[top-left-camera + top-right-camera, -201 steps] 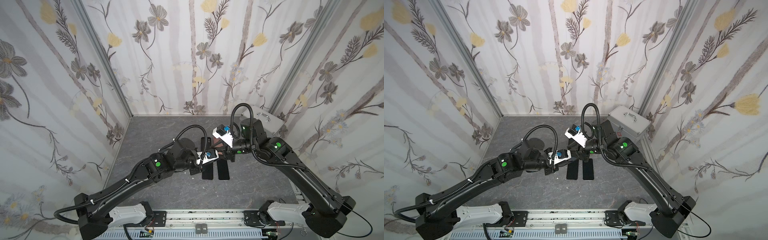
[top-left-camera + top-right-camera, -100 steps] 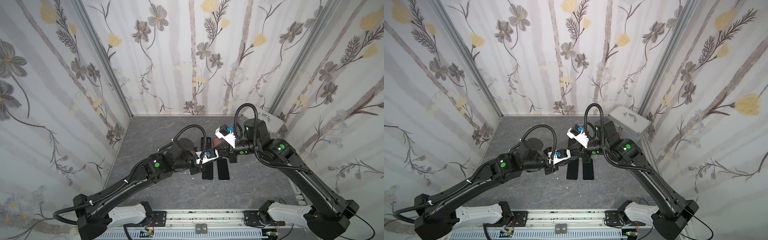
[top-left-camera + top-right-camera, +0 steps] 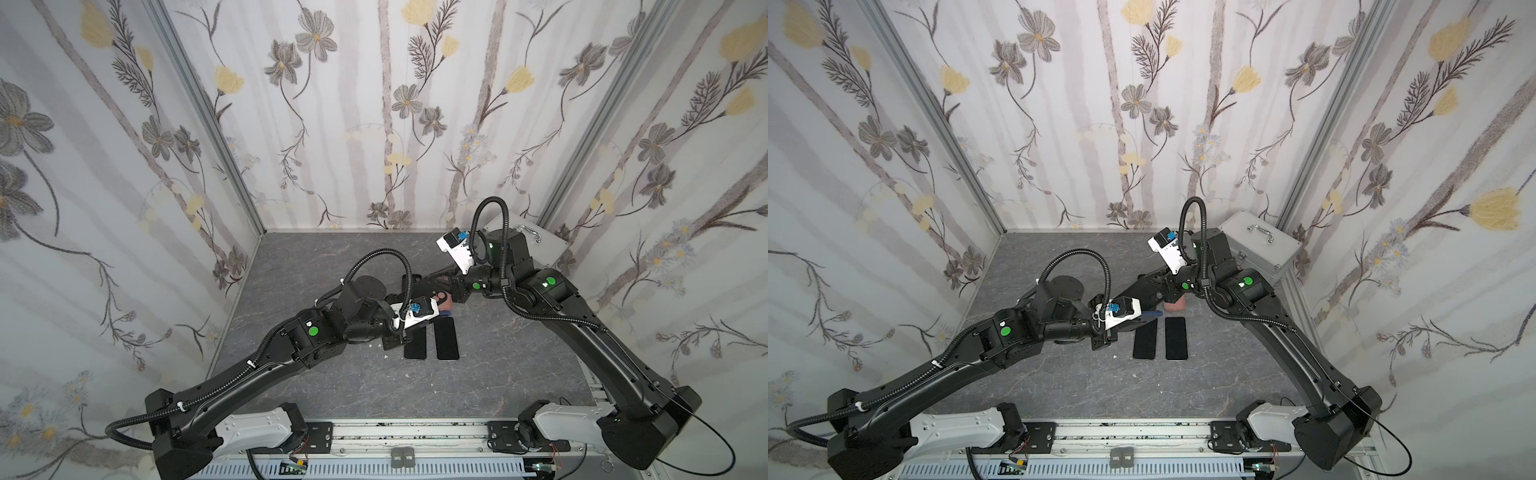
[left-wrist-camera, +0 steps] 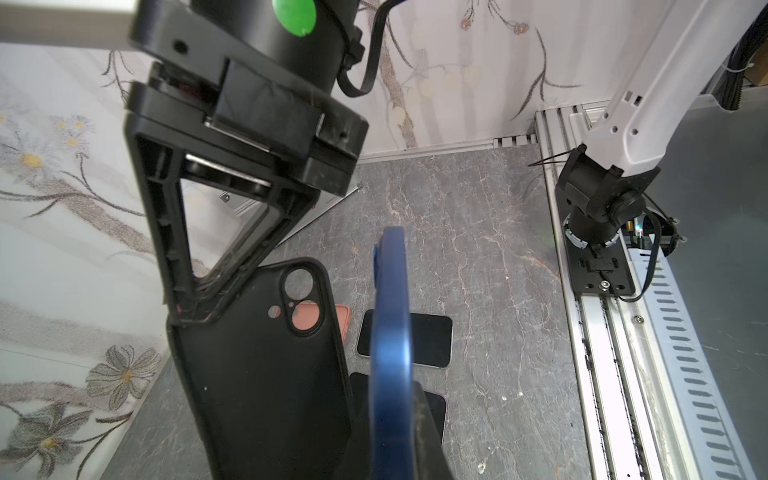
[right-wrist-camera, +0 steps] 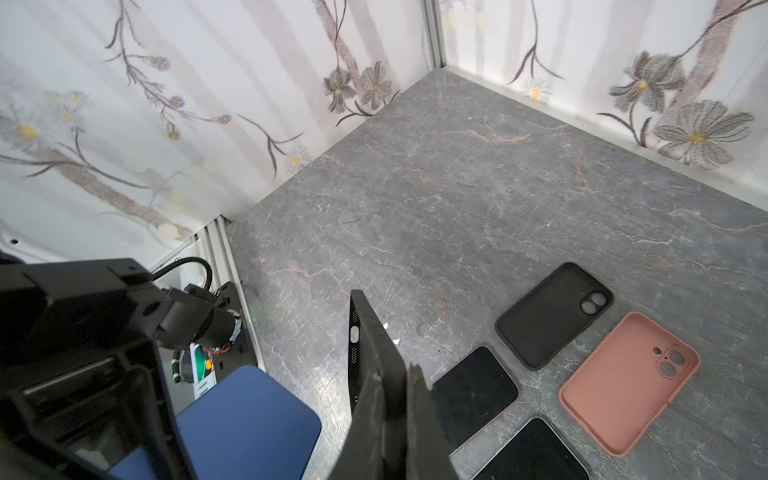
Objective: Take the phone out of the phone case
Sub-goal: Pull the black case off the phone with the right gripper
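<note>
The blue phone is out of its case and stands edge-on in the left wrist view, with my left gripper shut on it. The black phone case hangs empty beside the phone, its camera cut-out showing, a small gap between the two. My right gripper is shut on one wall of that case. In a top view, phone and case sit above the middle of the table, just behind the flat phones.
Two phones lie side by side, screens up, on the grey table. A pink case and another black case lie empty next to them. A silver metal box stands at the back right corner.
My right arm has shifted a little to the right and towards the back wall with the black case. The left arm has stayed nearly still with the blue phone.
</note>
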